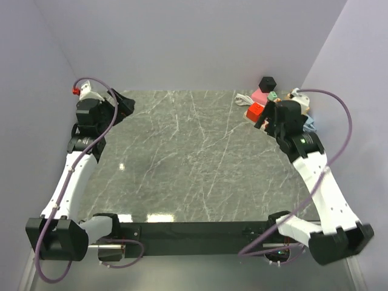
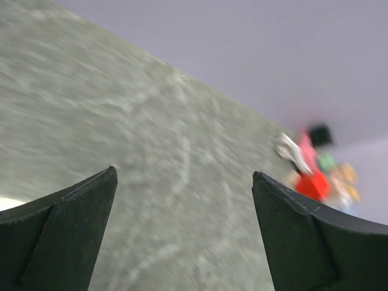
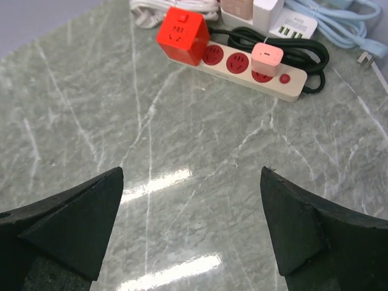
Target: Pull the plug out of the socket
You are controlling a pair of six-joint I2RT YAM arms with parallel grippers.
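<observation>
A beige power strip [image 3: 242, 65] with red sockets lies at the table's far right. A small pink plug [image 3: 267, 58] sits in its right-hand socket, and a red cube adapter [image 3: 182, 35] sits on its left end. My right gripper [image 3: 191, 171] is open and empty, hovering over bare table short of the strip. In the top view it [image 1: 265, 119] is just beside the red cube [image 1: 255, 111]. My left gripper [image 2: 183, 173] is open and empty at the far left [image 1: 126, 103]; its view is blurred and shows the red cube [image 2: 312, 185] far off.
Behind the strip lie a black cord [image 3: 306, 57], a white multi-port charger [image 3: 285, 21], a light blue cable [image 3: 339, 24] and a white cable [image 3: 148, 15]. A black cube [image 1: 267, 82] and a pink block [image 1: 260, 96] stand by the back wall. Walls close in on both sides.
</observation>
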